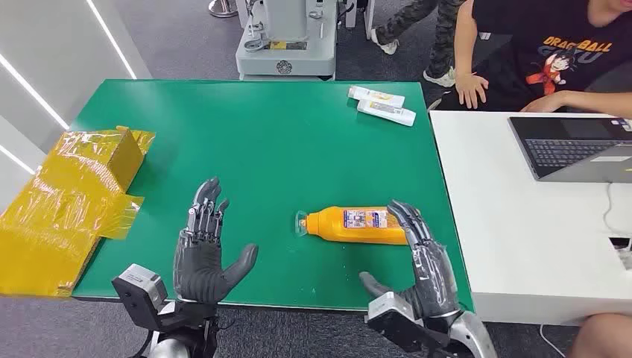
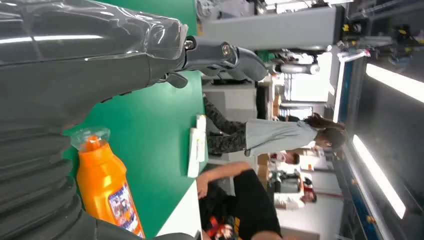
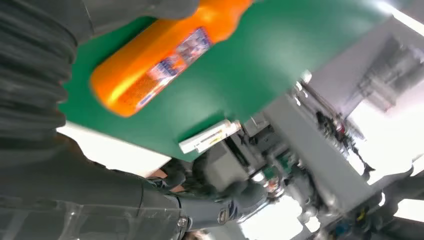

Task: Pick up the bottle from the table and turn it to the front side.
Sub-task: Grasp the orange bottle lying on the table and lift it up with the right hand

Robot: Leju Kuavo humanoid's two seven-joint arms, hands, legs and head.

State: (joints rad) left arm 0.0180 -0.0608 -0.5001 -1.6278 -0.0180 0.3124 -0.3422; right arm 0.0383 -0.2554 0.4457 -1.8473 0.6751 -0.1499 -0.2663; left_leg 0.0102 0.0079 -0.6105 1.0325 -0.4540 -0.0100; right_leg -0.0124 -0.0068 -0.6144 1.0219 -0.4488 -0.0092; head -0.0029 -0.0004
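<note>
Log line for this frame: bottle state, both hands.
bottle: lying on its side on green table, not lifted | right hand: at bottle's base end, open | left hand: open, apart from bottle

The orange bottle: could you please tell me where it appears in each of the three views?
Head view: orange bottle lies on its side on the green table, by the right robot hand.
Left wrist view: bottle at, low left.
Right wrist view: bottle at, top.
Shared landmark: two white tubes at the table's edge.
</note>
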